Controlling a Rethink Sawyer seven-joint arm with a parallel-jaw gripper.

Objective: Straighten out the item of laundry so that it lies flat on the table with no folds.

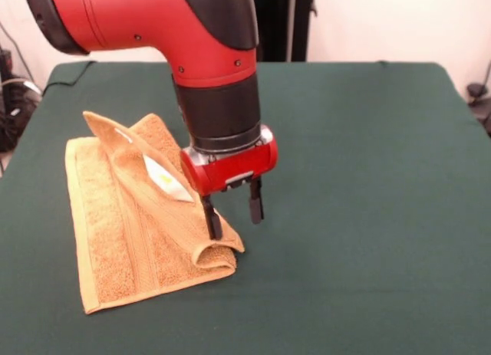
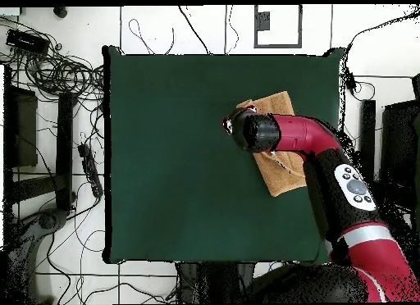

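Your towel is not flat yet: one fold stands up. The gripper has its jaws apart, neither finger touching that fold. Much is left.

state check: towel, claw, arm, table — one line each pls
towel: partly folded, one flap doubled over and raised off the lower layer, white tag exposed
claw: open, fingers apart, neither finger touching the folded edge, nothing gripped
arm: reaching down over the towel
table: green cloth, towel lying near one side
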